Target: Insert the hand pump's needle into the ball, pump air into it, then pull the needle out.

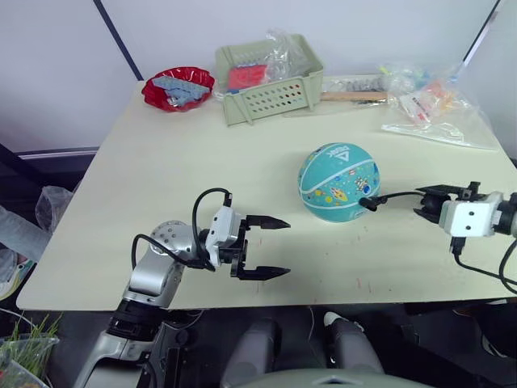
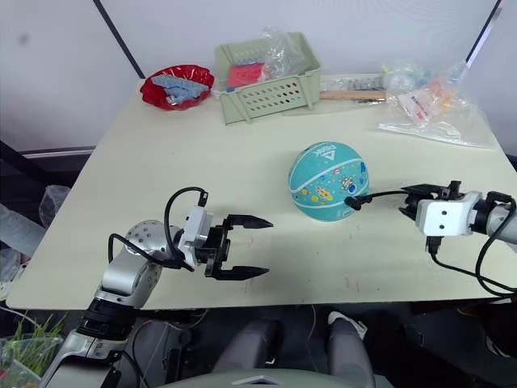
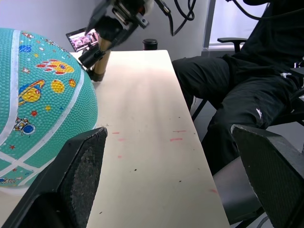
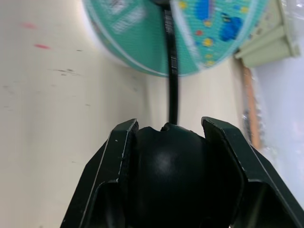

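Right gripper point(image 4: 170, 142) clamped on hand pump's point(image 4: 168, 171) black end; hose point(image 1: 398, 195) runs to ball point(image 1: 338, 182)

Left gripper point(image 1: 269, 247) released, jaws wide, near table's point(image 1: 161, 162) front edge; ball mid-table toward right edge; needle's black fitting point(image 1: 368, 203) touching ball; green basket point(image 1: 271, 89) at far edge.

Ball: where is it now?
The ball sits right of centre on the table, between both grippers, the hose's fitting at its right side.
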You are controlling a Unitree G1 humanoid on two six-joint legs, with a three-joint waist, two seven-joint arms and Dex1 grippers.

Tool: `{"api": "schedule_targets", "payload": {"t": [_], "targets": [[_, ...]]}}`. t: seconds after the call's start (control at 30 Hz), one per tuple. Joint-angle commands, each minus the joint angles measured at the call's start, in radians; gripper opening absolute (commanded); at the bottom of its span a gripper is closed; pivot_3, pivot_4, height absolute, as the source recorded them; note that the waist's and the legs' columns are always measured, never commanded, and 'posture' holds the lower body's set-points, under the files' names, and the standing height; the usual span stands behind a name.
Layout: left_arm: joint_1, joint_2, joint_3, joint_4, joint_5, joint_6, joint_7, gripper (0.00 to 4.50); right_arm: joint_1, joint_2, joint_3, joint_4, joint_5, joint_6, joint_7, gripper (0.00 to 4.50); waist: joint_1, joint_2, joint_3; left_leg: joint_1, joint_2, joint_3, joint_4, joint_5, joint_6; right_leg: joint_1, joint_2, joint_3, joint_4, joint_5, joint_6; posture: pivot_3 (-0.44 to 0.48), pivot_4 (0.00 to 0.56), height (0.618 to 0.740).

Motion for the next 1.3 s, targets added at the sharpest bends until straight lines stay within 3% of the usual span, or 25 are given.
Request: {"api": "schedule_targets", "payload": {"t": [0.03,0.07,0.13,0.3,0.47,0.77,0.93,1.3], "targets": [[-0.016,-0.004,0.001,-0.009,-0.011,-0.014,0.001,4.5,0.021,-0.004,-0.006,-0.032,0.077,0.007,0.038,3.4,0.0,0.0,0.0,0.0,0.0,0.0,0.0,0.0,0.0,0.0,0.0,0.0,0.0,0.0,0.0,0.0,0.15,0.74],[-0.02,-0.007,0.001,-0.003,-0.01,-0.016,0.002,4.5,0.029,0.0,-0.006,-0.036,0.098,0.019,0.049,4.0,0.001,0.0,0.0,0.0,0.0,0.0,0.0,0.0,0.0,0.0,0.0,0.0,0.0,0.0,0.0,0.0,0.15,0.74],[-0.028,-0.013,0.003,0.003,-0.01,-0.016,0.005,4.5,0.041,0.017,-0.016,-0.041,0.138,0.028,0.052,4.46,0.001,0.0,0.0,0.0,0.0,0.0,0.0,0.0,0.0,0.0,0.0,0.0,0.0,0.0,0.0,0.0,0.15,0.74],[-0.047,-0.02,0.0,-0.01,-0.019,0.015,0.015,4.5,0.123,0.075,-0.087,-0.12,0.33,0.125,0.058,4.46,0.001,0.0,0.0,0.001,0.0,0.0,0.0,0.0,0.0,0.0,0.0,0.0,0.001,0.0,0.0,0.0,0.15,0.74],[-0.118,-0.068,0.01,-0.005,-0.025,0.072,0.096,4.5,0.293,0.137,-0.207,-0.283,0.587,0.335,0.054,4.46,0.01,-0.001,0.0,0.0,0.0,-0.002,0.002,-0.001,0.001,0.001,0.0,-0.001,0.001,0.0,0.0,0.0,0.15,0.74],[-0.28,-0.184,-0.002,0.069,0.022,0.133,0.263,4.5,0.506,0.253,-0.354,-0.543,0.771,0.504,-0.015,4.46,0.005,-0.001,0.0,0.0,0.0,-0.001,0.006,-0.003,0.005,0.001,0.001,0.001,0.004,0.0,0.0,0.0,0.15,0.74],[-0.419,-0.282,-0.02,0.202,0.086,0.119,0.362,4.5,0.603,0.324,-0.396,-0.621,0.791,0.526,-0.03,4.46,0.009,-0.002,0.001,-0.001,0.0,-0.003,0.014,-0.003,0.005,0.004,0.002,-0.001,0.005,0.001,0.002,0.0,0.15,0.74],[-0.648,-0.405,-0.034,0.502,0.202,0.04,0.482,4.5,0.774,0.404,-0.494,-0.66,0.769,0.509,0.013,4.46,0.011,-0.004,0.002,-0.001,0.0,-0.002,0.016,-0.003,0.005,0.005,0.004,0.001,0.005,0.003,0.005,0.0,0.15,0.74]]}}
